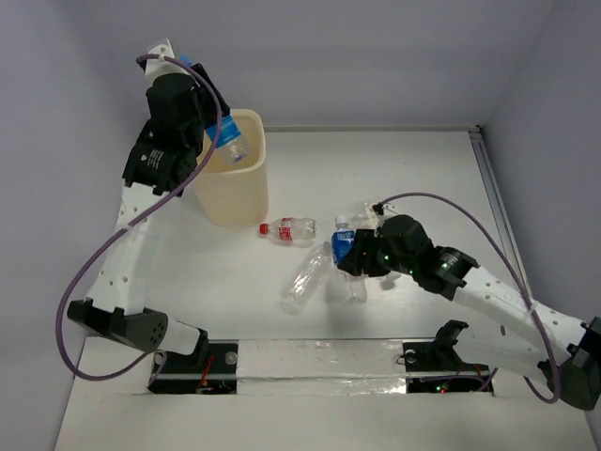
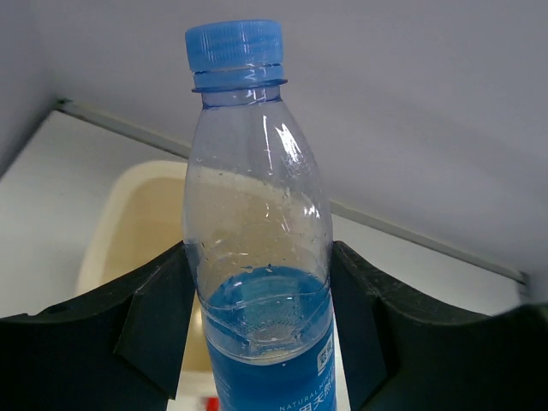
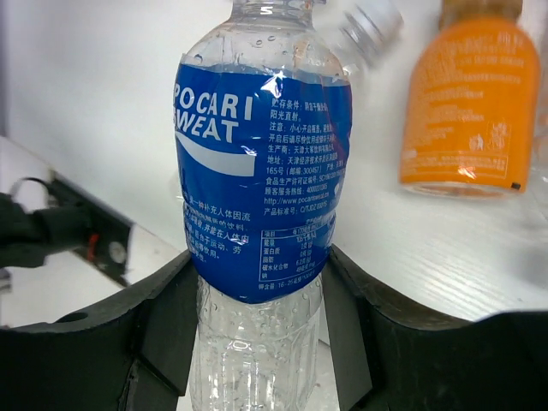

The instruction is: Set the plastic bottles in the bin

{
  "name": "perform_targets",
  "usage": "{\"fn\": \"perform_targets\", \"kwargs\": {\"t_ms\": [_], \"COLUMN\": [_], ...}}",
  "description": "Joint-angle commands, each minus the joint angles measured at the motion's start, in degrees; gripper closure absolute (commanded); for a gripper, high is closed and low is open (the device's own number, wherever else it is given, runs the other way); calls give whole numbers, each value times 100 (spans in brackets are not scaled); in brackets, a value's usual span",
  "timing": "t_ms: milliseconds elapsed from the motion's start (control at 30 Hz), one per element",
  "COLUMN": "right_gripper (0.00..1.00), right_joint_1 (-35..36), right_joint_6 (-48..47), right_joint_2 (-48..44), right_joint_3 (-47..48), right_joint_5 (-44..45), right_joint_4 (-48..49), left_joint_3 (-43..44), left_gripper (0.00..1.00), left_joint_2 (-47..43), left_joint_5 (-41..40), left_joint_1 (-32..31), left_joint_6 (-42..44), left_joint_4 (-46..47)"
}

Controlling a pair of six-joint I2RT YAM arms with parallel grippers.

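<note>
Likely you're dealing with light, thin, slick shells that dent if squeezed, so mid-body holds suit: your left pincer [image 2: 259, 250] is clamped on the clear blue-capped plastic bottle [image 2: 255, 171] over the mouth of the cream plastic bin [image 1: 237, 195], your right pincer [image 3: 257, 255] on the clear blue-labelled Pocari Sweat bottle [image 3: 261, 163] well right of that bin.
</note>
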Motion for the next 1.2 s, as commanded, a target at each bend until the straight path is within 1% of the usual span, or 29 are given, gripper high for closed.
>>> {"fn": "perform_targets", "kwargs": {"t_ms": [0,33,100,267,300,367,400,433,467,500,533,600,633,667,700,767,800,833,867,900,933,967,1000,1033,1067,1100,1133,1167], "right_gripper": [51,51,51,51,51,52,52,52,53,53,53,53,53,53,53,53,53,53,53,53,53,53,53,53,53,53,53,52], "right_joint_1": [47,47,47,47,47,47,47,47,47,47,47,47,47,47,47,47,47,47,47,47,47,47,47,47,47,47,47,47], "right_joint_6": [-37,-46,-107,-300,-344,-467,-511,-572,-608,-643,-678,-731,-731,-731,-714,-635,-617,-556,-521,-494,-459,-450,-459,-502,-546,-590,-643,-687], "right_joint_2": [-327,-327,-319,111,373,682,1032,1209,1376,1726,1903,2281,2649,2818,2967,3423,3591,3767,4143,4338,4549,4760,5188,5410,5621,6049,6262,6439], "right_joint_3": [803,806,1279,2395,2841,3335,3590,4097,4354,4583,5021,5480,5699,6067,6219,6604,6755,6904,7054,7429,7651,7896,8412,8687,8994,9311,9906,10147], "right_joint_5": [142,142,169,37,37,-16,-59,-77,-103,-104,-86,-77,-86,-112,-113,-86,18,80,177,230,274,474,581,695,844,1098,1187,1336], "right_joint_4": [-286,-287,-383,-331,-322,-305,-287,-252,-165,-94,-24,82,126,265,380,774,898,995,1179,1242,1268,1269,1242,1199,1033,936,865,803], "left_joint_3": [156,121,7,-152,-231,-389,-398,-416,-416,-433,-468,-504,-452,-390,-311,-284,-397,-746,-967,-1248,-1869,-2188,-2522,-3117,-3375,-3621,-4016,-4211], "left_gripper": [59,59,59,57,54,48,45,35,29,21,18,13,12,12,11,13,16,18,20,26,30,33,38,42,46,50,55,59], "left_joint_2": [284,328,460,689,680,663,671,671,680,654,628,488,435,382,260,31,-301,-504,-698,-1117,-1339,-1550,-2005,-2218,-2420,-2796,-2974,-3133], "left_joint_5": [-595,-666,-973,-1177,-1212,-1221,-1212,-1203,-1186,-1151,-1055,-931,-800,-747,-694,-326,-159,252,456,658,1017,1203,1362,1555,1670,1767,1933,2056], "left_joint_1": [334,388,441,555,555,555,555,555,555,555,555,555,555,555,555,617,617,617,617,617,617,617,617,617,617,617,617,617], "left_joint_6": [596,597,834,984,1019,1037,1037,1037,1037,1019,984,949,949,931,896,687,589,501,240,115,-17,-157,-324,-413,-492,-536,-624,-677], "left_joint_4": [459,566,837,1155,1338,1489,1516,1533,1525,1499,1498,1437,1367,1271,1018,849,813,787,760,717,681,655,629,498,427,339,121,40]}}
